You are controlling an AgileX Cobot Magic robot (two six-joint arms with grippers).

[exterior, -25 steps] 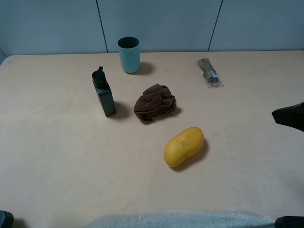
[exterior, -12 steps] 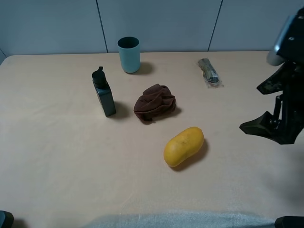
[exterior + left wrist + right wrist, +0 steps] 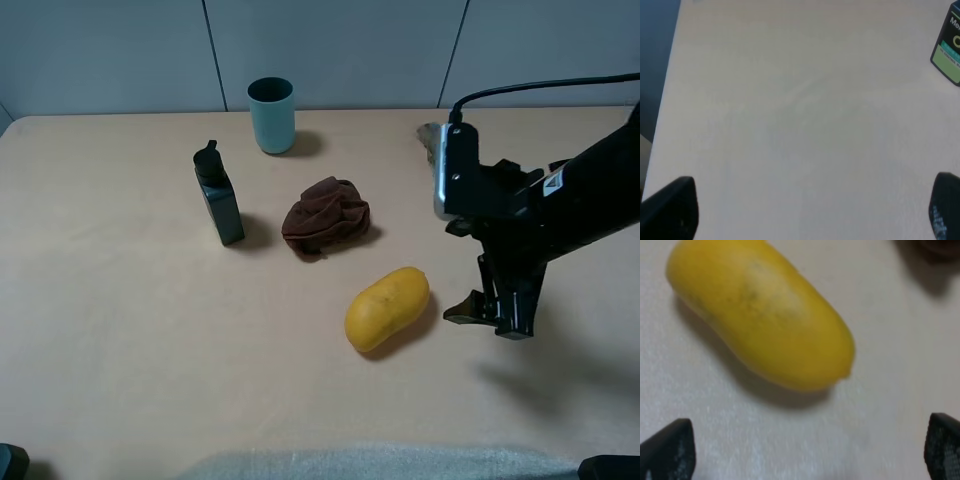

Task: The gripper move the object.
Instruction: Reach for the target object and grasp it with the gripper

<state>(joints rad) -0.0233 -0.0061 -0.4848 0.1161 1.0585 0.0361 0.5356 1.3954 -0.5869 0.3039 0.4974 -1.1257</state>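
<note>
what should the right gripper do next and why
Probably shift the right gripper toward the yellow fruit and lower it. Its jaws stand open, but it hangs beside the fruit, apart from it, and the right wrist view shows the fruit ahead of the fingertips, not between them.

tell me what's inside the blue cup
Only the dark upper inside of the cup shows; nothing pokes above the rim. Its front wall hides the bottom, so I cannot tell if it holds anything.

Yellow oblong fruit [image 3: 387, 308], smooth w/ faint dark specks; lies on side, diagonal, approx centre of table [image 3: 150, 360].
</note>
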